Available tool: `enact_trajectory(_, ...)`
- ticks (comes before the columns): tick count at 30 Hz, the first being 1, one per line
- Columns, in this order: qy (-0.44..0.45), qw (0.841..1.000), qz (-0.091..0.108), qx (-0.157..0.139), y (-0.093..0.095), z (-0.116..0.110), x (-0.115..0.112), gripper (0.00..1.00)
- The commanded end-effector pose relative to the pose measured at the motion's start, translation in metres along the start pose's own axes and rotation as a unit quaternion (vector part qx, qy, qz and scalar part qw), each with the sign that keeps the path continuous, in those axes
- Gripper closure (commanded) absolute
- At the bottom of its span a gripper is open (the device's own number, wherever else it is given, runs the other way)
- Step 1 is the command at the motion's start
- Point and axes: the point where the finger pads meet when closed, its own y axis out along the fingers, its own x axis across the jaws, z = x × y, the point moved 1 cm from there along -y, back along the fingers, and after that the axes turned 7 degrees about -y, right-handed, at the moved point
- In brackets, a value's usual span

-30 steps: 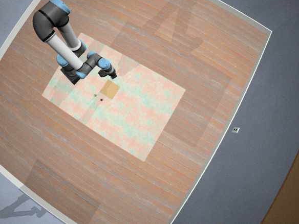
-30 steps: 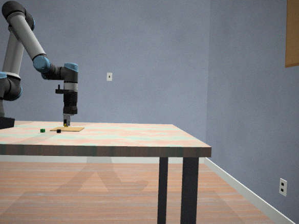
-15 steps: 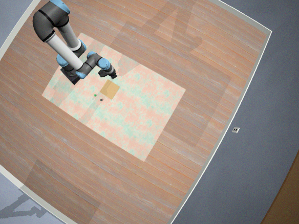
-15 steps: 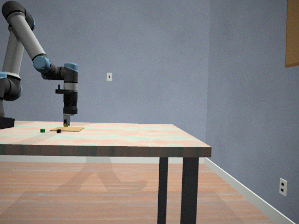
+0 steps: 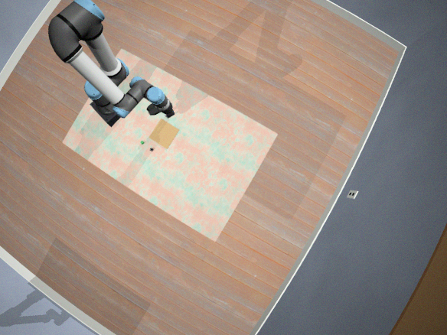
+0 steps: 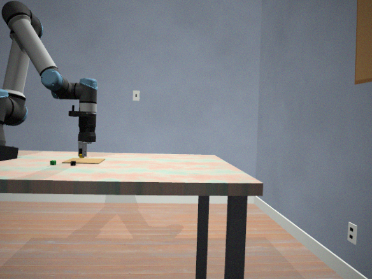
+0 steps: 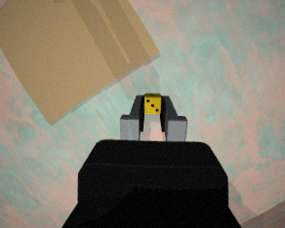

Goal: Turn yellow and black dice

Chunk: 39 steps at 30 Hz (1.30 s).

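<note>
My gripper [image 6: 82, 155] [image 7: 152, 106] points down beyond the mat's edge, shut on the yellow die. The yellow die [image 6: 81, 155] [image 7: 152, 104] sits between the fingertips, off the mat; its upper face shows three pips in the wrist view. In the top view it is hidden. The tan mat [image 5: 168, 133] [image 6: 92, 161] [image 7: 59, 68] lies flat on the table. The black die [image 5: 151, 149] [image 6: 73, 163] lies on the table just off the mat. The green die [image 5: 142, 142] [image 6: 53, 162] lies farther off to the side. Their pips are too small to read.
The pink and green table [image 5: 214, 168] [image 6: 178, 169] [image 7: 229, 97] carries the arm's base [image 5: 109, 118] at one end. Arm shadows fall across the mat and table. A table edge shows at the lower right of the wrist view.
</note>
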Motion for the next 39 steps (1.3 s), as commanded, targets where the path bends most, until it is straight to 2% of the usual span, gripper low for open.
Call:
enact_trajectory(1,0.0,1.0,0.002,0.0,-0.014,0.0,-0.001,0.66)
enact_trajectory(10,0.0,1.0,0.002,0.0,-0.058,0.0,0.0,0.66)
enact_trajectory(12,0.0,1.0,0.002,0.0,-0.058,0.0,0.0,0.66)
enact_trajectory(20,0.0,1.0,0.002,0.0,-0.091,0.0,0.0,0.66)
enact_trajectory(25,0.0,1.0,0.002,0.0,-0.098,0.0,0.0,0.66)
enact_trajectory(36,-0.001,1.0,0.002,0.0,-0.098,0.0,0.0,0.66)
enact_trajectory(39,-0.031,1.0,0.002,0.0,-0.097,-0.006,-0.003,0.66)
